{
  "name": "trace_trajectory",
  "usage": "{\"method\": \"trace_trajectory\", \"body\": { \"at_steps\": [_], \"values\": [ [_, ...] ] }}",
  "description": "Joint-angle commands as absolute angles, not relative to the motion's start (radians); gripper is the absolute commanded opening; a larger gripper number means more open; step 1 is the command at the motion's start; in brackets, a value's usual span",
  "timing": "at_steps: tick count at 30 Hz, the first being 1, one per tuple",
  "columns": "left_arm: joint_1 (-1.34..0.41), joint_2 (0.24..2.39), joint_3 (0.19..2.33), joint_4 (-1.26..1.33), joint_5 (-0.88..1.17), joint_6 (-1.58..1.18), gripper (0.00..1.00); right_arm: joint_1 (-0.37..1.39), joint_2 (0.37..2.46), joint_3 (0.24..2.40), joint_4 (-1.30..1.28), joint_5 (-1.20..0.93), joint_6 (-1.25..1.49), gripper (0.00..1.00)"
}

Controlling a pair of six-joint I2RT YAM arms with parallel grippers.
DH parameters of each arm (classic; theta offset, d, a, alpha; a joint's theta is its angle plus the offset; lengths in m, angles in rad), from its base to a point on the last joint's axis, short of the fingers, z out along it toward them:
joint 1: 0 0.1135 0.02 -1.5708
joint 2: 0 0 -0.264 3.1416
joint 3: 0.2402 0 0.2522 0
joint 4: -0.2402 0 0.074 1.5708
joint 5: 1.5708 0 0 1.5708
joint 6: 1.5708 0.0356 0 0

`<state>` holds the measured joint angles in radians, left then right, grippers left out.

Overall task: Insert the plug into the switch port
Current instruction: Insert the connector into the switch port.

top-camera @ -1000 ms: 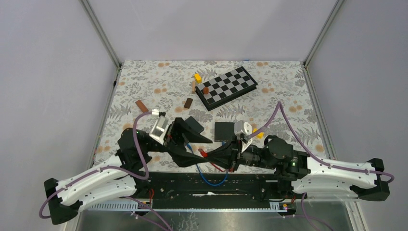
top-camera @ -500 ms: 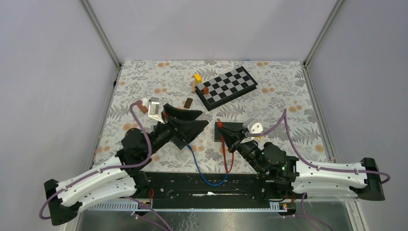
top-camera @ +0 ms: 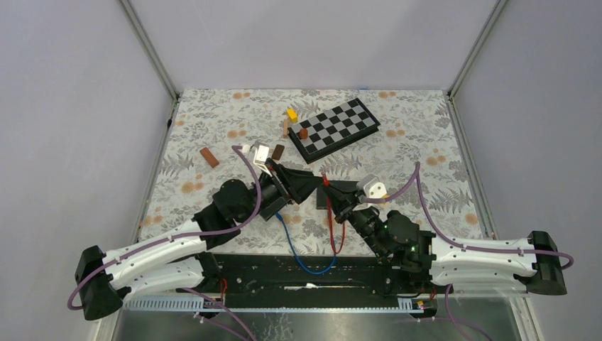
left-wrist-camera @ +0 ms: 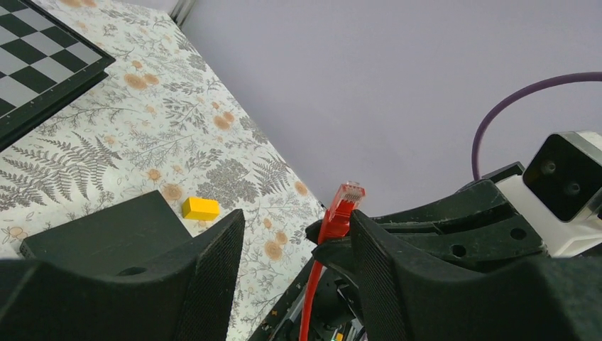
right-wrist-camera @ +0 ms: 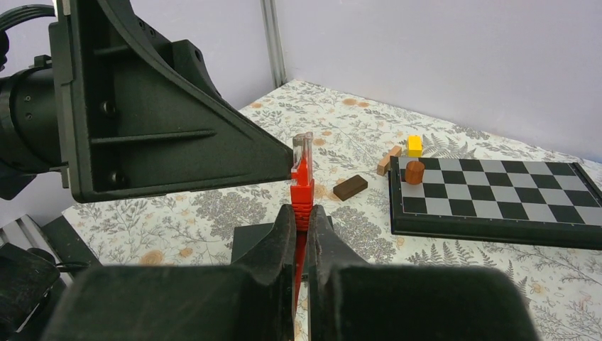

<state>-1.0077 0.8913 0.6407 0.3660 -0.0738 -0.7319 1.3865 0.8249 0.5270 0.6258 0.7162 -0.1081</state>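
Note:
The plug (right-wrist-camera: 302, 160) is a clear-tipped connector on a red cable (top-camera: 334, 227), pointing up. My right gripper (right-wrist-camera: 302, 213) is shut on the ribbed boot just below it, and in the top view the plug (top-camera: 324, 177) stands over the left edge of the switch (top-camera: 348, 189), a flat black box. None of the views shows the switch port. My left gripper (top-camera: 304, 186) is open just left of the plug. In the left wrist view the plug (left-wrist-camera: 344, 202) stands beside the right finger's (left-wrist-camera: 397, 277) inner edge, with nothing between the jaws (left-wrist-camera: 294, 241).
A chessboard (top-camera: 335, 128) lies at the back with a yellow block (top-camera: 292, 114), a brown cylinder (top-camera: 303, 133) and a wooden piece (top-camera: 286, 128) by it. Brown blocks (top-camera: 278, 151) (top-camera: 209, 157) lie on the floral cloth. A blue cable (top-camera: 294, 249) loops near the front rail.
My right gripper moved the plug toward the back and a little down, to upright over the switch, then held still. My left arm swung toward the back, then right toward the plug, and its jaws widened, then narrowed a little.

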Motion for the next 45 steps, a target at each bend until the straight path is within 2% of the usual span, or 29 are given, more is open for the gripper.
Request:
{"method": "trace_trajectory", "body": {
  "at_steps": [1,9,12,15,17,20,22,24,29,31,36,41,45],
  "values": [
    [-1.011,0.882,0.675,0.445,-0.104,-0.733,0.57,1.385,0.808,0.523,0.654,0.718,-0.095,0.0],
    [-1.011,0.901,0.684,0.466,-0.058,-0.732,0.53,1.385,0.838,0.539,0.619,0.692,-0.069,0.0],
    [-1.011,0.916,0.687,0.466,-0.027,-0.733,0.45,1.385,0.848,0.546,0.618,0.686,-0.069,0.0],
    [-1.011,0.932,0.693,0.469,-0.005,-0.738,0.41,1.386,0.854,0.551,0.618,0.683,-0.07,0.0],
    [-1.011,0.939,0.696,0.473,0.029,-0.734,0.32,1.385,0.856,0.552,0.618,0.683,-0.071,0.0],
    [-1.011,0.941,0.696,0.478,0.037,-0.729,0.08,1.385,0.853,0.553,0.612,0.683,-0.067,0.0],
    [-1.011,0.94,0.692,0.484,0.042,-0.727,0.0,1.385,0.85,0.553,0.605,0.682,-0.063,0.0],
    [-1.011,0.936,0.688,0.486,0.054,-0.719,0.0,1.385,0.843,0.555,0.591,0.669,-0.053,0.03],
    [-1.011,0.87,0.602,0.604,0.109,-0.665,0.0,1.381,0.78,0.572,0.465,0.502,0.078,0.44],
    [-1.009,0.806,0.536,0.69,0.113,-0.654,0.0,1.359,0.77,0.593,0.393,0.37,0.16,0.52],
    [-1.008,0.682,0.433,0.737,0.109,-0.613,0.0,1.182,0.801,0.614,0.338,-0.057,0.34,0.57],
    [-0.962,0.635,0.362,0.795,0.189,-0.652,0.0,0.982,0.837,0.549,0.561,-0.422,0.488,0.59],
    [-0.879,0.663,0.316,0.944,0.327,-0.756,0.0,0.928,0.857,0.486,0.764,-0.52,0.589,0.54]
  ]
}}
